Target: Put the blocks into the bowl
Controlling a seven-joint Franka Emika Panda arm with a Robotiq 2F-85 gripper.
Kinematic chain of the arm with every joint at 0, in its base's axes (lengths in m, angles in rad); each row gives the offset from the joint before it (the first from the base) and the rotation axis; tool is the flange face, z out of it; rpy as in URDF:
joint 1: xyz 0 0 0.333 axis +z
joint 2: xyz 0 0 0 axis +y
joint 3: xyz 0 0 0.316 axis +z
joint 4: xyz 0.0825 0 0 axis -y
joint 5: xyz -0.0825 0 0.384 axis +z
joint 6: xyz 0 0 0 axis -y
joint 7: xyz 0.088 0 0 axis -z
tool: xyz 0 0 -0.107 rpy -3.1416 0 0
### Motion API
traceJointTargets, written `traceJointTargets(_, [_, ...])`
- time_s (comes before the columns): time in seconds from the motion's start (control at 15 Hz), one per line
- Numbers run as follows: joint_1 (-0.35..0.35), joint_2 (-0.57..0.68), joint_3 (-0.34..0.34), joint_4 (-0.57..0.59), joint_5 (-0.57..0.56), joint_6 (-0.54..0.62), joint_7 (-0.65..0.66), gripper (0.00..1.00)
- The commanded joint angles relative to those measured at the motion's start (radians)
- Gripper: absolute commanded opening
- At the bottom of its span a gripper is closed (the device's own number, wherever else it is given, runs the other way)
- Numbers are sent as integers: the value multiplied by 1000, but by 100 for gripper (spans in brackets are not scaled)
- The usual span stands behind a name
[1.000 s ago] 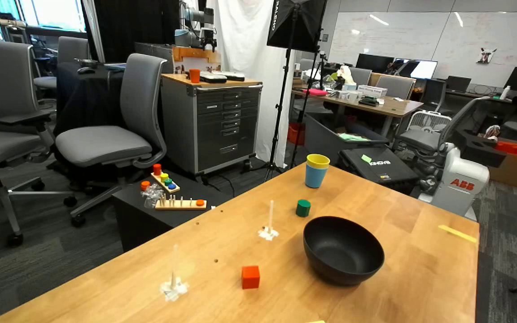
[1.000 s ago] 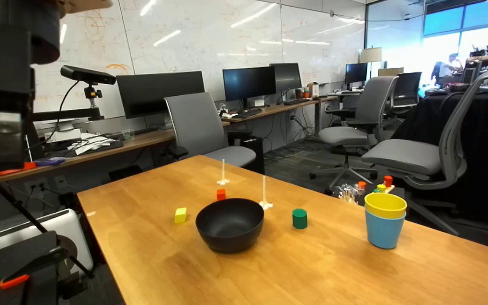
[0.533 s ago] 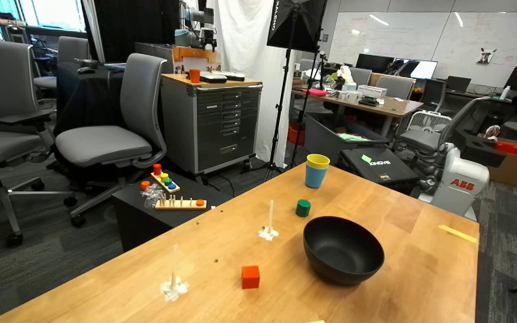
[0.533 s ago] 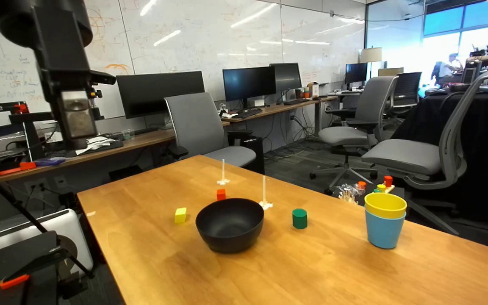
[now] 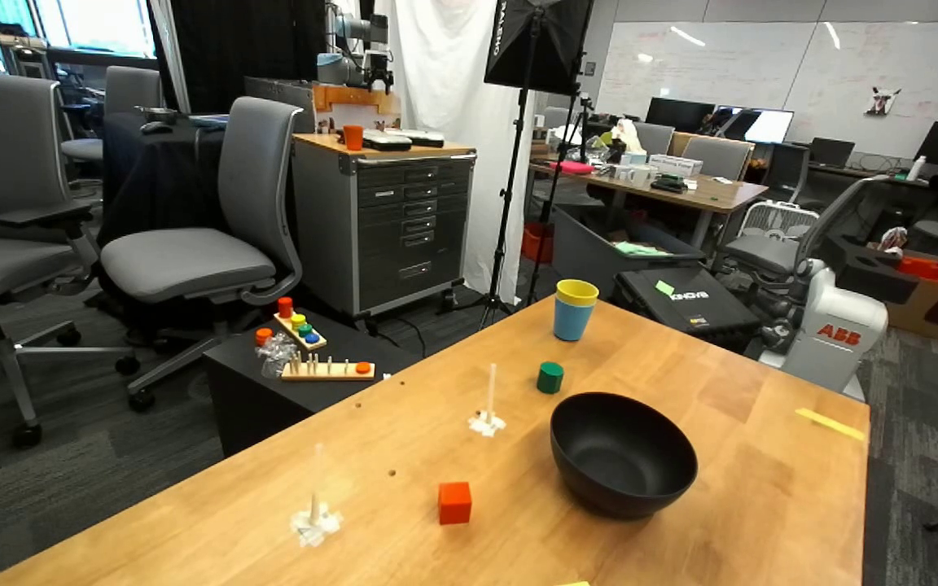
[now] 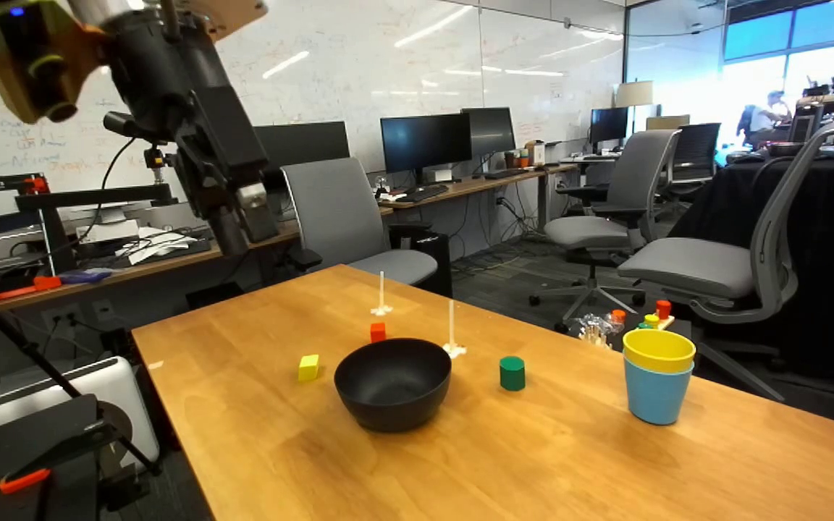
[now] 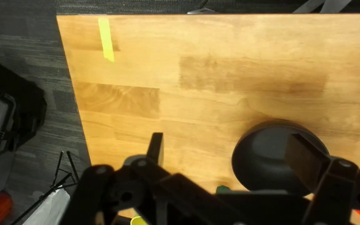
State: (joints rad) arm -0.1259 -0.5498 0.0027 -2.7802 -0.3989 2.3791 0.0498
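The black bowl (image 5: pixel 599 480) stands upright on the table in both exterior views (image 6: pixel 392 405), with no block visible in it. The red-orange cube (image 5: pixel 454 503) and the green block (image 5: pixel 550 378) lie on the table on different sides of the bowl. The yellow block (image 6: pixel 308 367) lies on the table near the bowl; only a sliver shows at the bottom edge of an exterior view (image 5: pixel 575 583). My gripper (image 6: pixel 245 226) hangs high above the table's near left part. In the wrist view it (image 7: pixel 225 145) is wide open and empty, one finger overlapping the bowl (image 7: pixel 255 156).
A yellow cup (image 6: pixel 659 347) stacked in a blue cup (image 6: pixel 656 394) stands on the table (image 6: pixel 533 463). Thin white upright sticks (image 5: pixel 492 391) are taped to the table near the red-orange cube. A monitor and chair stand behind the table edge.
My gripper has swung from the left edge of an exterior view rightward, toward the table, and tilted. A dark blurred shape now shows at the right edge of an exterior view. Blocks and bowl have not moved.
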Motion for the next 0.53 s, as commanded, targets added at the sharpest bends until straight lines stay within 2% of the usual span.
traceJointTargets(0.0, [39, 94, 53, 0, 54, 83, 86, 100])
traceJointTargets(0.47, [131, 248, 114, 0, 176, 181, 148, 100])
